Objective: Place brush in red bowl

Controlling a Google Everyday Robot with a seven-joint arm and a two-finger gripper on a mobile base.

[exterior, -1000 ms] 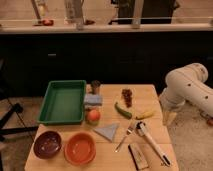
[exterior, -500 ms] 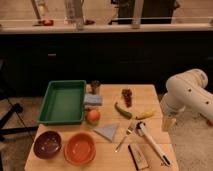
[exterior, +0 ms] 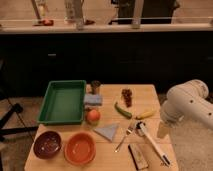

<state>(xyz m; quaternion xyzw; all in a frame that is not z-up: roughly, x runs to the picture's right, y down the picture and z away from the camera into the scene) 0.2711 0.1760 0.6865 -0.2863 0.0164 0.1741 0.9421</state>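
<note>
The brush (exterior: 153,143) lies on the wooden table at the front right, its white handle running diagonally and its dark head toward the table's middle. The red bowl (exterior: 80,148) sits at the front left of the table, with nothing in it. My gripper (exterior: 163,130) hangs from the white arm (exterior: 186,105) at the table's right edge. It is just right of the brush's upper end and holds nothing that I can see.
A dark purple bowl (exterior: 47,144) stands left of the red bowl. A fork (exterior: 123,139) and a brown wooden block (exterior: 138,156) lie next to the brush. A green tray (exterior: 63,101), a peach (exterior: 92,116), a grey napkin (exterior: 107,131), a green pepper (exterior: 122,110), a banana (exterior: 146,114) and grapes (exterior: 127,96) fill the rest of the table.
The arm has come down and slightly left, bringing my gripper closer to the table's right edge and the brush. The objects on the table have not moved.
</note>
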